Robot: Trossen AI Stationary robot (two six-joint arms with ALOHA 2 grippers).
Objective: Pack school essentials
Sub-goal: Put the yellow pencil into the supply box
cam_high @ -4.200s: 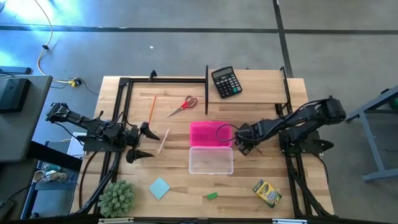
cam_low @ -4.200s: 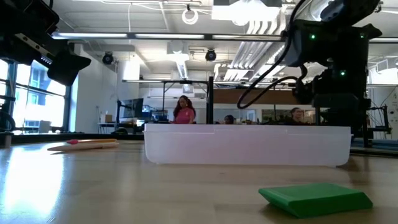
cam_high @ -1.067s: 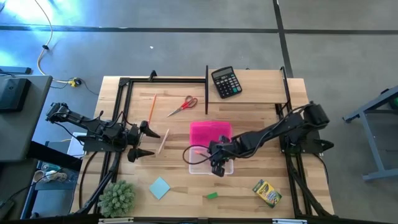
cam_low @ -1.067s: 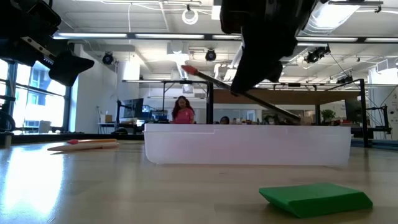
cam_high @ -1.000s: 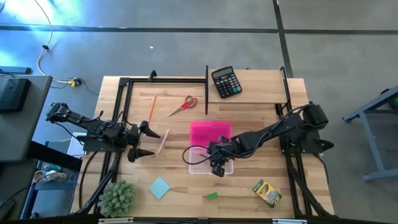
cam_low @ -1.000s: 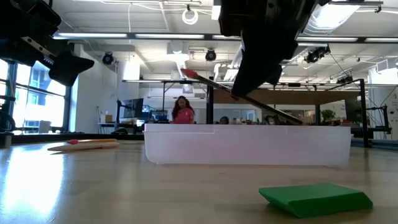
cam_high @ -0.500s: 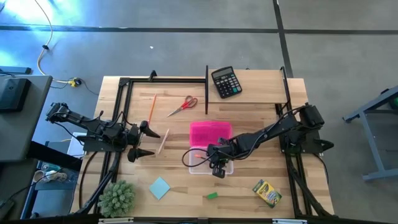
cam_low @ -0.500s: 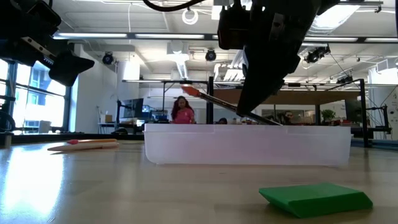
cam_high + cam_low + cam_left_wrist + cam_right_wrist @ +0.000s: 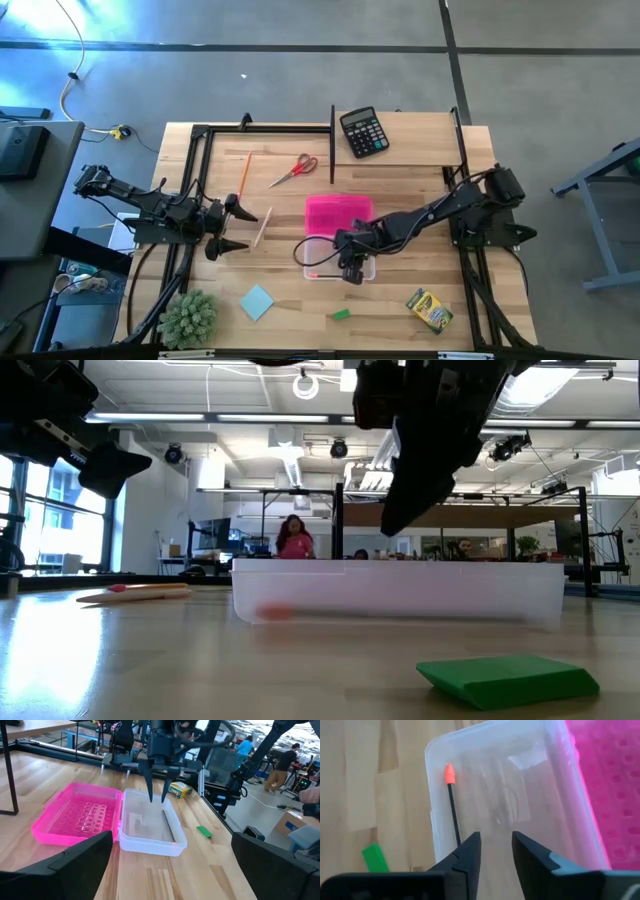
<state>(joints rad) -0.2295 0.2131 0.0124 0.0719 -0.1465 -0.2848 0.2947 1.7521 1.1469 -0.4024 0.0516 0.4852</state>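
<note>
On wooden table [image 9: 420, 150], clear box [image 9: 318, 262], probably plastic.

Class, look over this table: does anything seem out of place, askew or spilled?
Nothing is spilled or damaged. A black pencil lies flat in the clear box, under the open right gripper. The calculator sits skewed at the far edge.

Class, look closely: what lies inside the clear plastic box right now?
Inside the clear box lies one thin dark pencil with an orange tip, along one wall. The right gripper hides its other end.

wooden table [image 9: 420, 185], scissors [image 9: 293, 170], calculator [image 9: 363, 131], eraser [image 9: 341, 314]
</note>
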